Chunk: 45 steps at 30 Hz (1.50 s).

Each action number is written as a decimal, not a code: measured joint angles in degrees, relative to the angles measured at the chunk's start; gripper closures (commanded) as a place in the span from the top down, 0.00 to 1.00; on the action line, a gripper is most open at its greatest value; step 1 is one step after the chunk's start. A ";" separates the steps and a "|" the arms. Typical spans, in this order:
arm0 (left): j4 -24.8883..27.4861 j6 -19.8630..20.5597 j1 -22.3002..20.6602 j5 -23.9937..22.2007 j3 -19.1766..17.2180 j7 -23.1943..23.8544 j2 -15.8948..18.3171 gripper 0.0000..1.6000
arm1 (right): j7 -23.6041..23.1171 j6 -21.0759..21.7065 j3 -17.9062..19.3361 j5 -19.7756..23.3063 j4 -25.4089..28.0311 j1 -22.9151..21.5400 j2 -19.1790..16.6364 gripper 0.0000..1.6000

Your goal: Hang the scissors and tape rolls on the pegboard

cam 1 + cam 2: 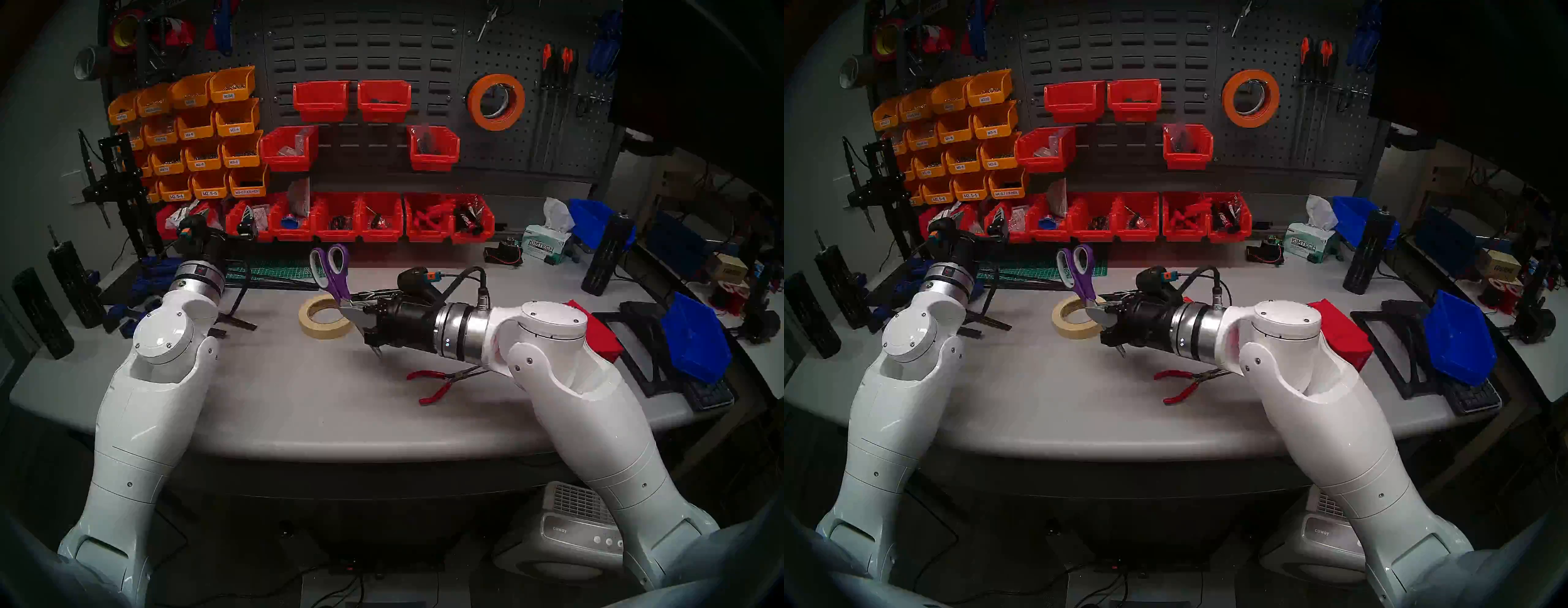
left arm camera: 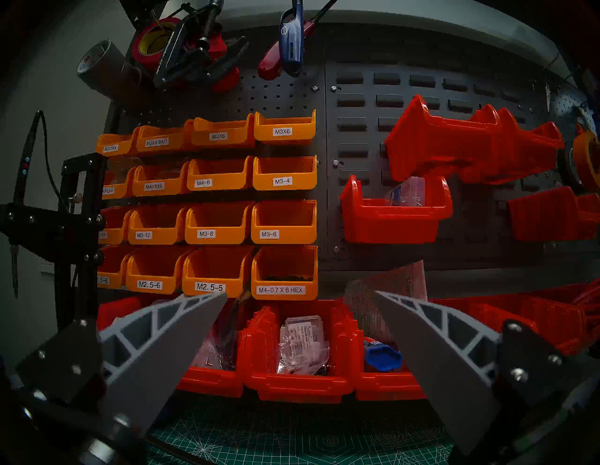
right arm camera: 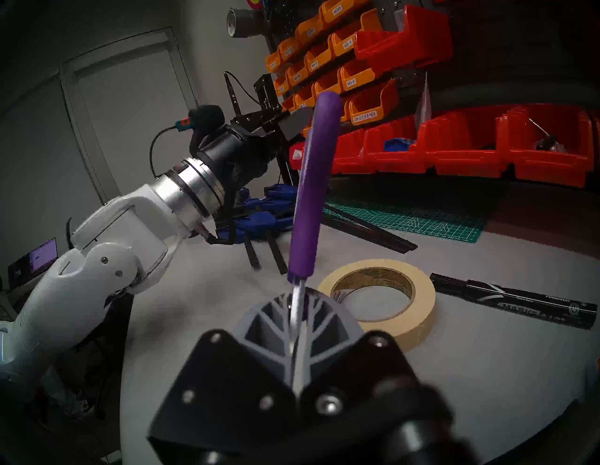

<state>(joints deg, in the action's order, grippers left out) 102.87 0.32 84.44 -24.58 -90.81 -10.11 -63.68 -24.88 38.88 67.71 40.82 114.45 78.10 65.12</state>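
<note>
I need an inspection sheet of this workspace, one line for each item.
Surface: grey table, mostly bare in front.
Job's things: scissors held by the blades, handles up; cream tape roll flat on table; orange tape roll on pegboard.
Clutter: red pliers, black marker, tissue box.
Grippers: right gripper shut on scissors; left gripper open, empty.
Cables: black cable at right wrist.
Surroundings: red bins, orange bins.

I see the purple-handled scissors pinched by their silver blades in my right hand, loops standing up above it. The cream tape roll lies flat just beside that hand; the orange roll hangs on the pegboard far beyond.
</note>
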 measured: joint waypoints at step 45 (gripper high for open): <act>0.00 0.00 0.00 0.00 0.00 0.00 0.00 1.00 | -0.47 0.00 0.10 -0.04 -0.18 0.00 0.30 0.00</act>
<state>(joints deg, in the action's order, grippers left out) 102.87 0.32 84.44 -24.58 -90.81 -10.11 -63.68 -25.35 38.88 67.81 40.79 114.27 78.10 65.42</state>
